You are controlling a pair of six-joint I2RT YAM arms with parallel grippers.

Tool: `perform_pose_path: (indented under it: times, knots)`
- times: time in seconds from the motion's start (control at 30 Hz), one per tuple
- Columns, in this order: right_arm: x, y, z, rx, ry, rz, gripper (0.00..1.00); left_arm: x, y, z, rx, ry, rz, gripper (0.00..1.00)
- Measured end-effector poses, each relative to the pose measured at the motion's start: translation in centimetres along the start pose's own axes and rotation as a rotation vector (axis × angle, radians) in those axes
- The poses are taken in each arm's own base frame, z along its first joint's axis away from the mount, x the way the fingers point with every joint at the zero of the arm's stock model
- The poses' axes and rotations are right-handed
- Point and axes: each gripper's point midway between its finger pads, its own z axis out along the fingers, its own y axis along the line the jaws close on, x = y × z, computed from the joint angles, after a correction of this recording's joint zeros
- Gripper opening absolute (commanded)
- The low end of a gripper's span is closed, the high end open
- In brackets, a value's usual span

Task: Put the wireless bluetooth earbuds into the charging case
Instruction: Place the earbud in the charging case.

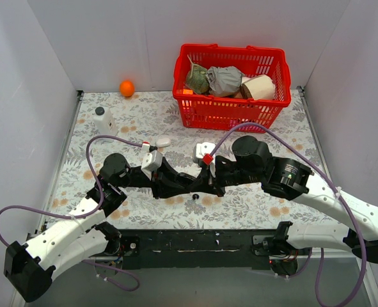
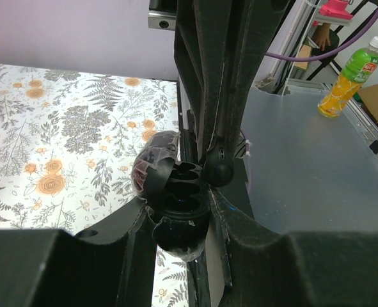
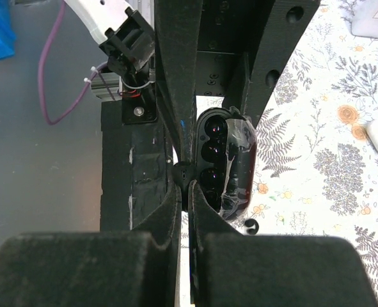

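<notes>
My left gripper [image 1: 174, 185] [image 2: 176, 214] is shut on the black charging case [image 2: 179, 198], which is held above the table with its lid [image 2: 151, 167] open and its sockets showing. My right gripper [image 1: 204, 184] [image 3: 187, 185] is shut on one tiny glossy black earbud [image 3: 183, 174]. It holds the bud against the case's [image 3: 227, 160] rim, beside the open sockets; the bud shows in the left wrist view [image 2: 219, 167] too. The second earbud [image 1: 194, 196] [image 3: 251, 224] lies loose on the floral cloth just in front of the grippers.
A red basket [image 1: 230, 105] holding soft items stands at the back right. An orange ball [image 1: 126, 87] lies at the back left, with a white bottle [image 1: 103, 119] in front of it. A small white object [image 1: 163, 141] lies behind the left wrist.
</notes>
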Motion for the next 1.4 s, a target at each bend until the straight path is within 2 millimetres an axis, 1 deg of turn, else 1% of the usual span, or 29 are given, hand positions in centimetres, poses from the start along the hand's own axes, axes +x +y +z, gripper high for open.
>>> perform_pose_path:
  times: [0.2,0.4,0.53,0.77,1.23,1.4]
  knots:
    - [-0.4,-0.5,-0.1,0.041,-0.021,-0.001,0.01,-0.2,0.2,-0.1,-0.016,-0.007,0.005,0.00]
    - [-0.9,-1.5,-0.5,0.109,-0.059,-0.010,0.01,-0.3,0.1,-0.1,-0.013,-0.011,0.011,0.00]
    - [-0.8,-1.8,-0.4,0.126,-0.060,-0.003,0.01,-0.4,0.0,-0.2,-0.013,-0.014,0.015,0.00]
    - [-0.4,-1.9,-0.2,0.125,-0.055,0.008,0.01,-0.5,0.2,-0.2,-0.028,-0.022,0.017,0.00]
    - [-0.8,-1.9,-0.1,0.127,-0.073,0.011,0.01,-1.2,0.4,-0.4,-0.062,-0.063,0.025,0.00]
    - [-0.7,-2.0,0.0,0.133,-0.070,0.021,0.16,-1.1,0.5,-0.4,-0.068,-0.074,0.018,0.00]
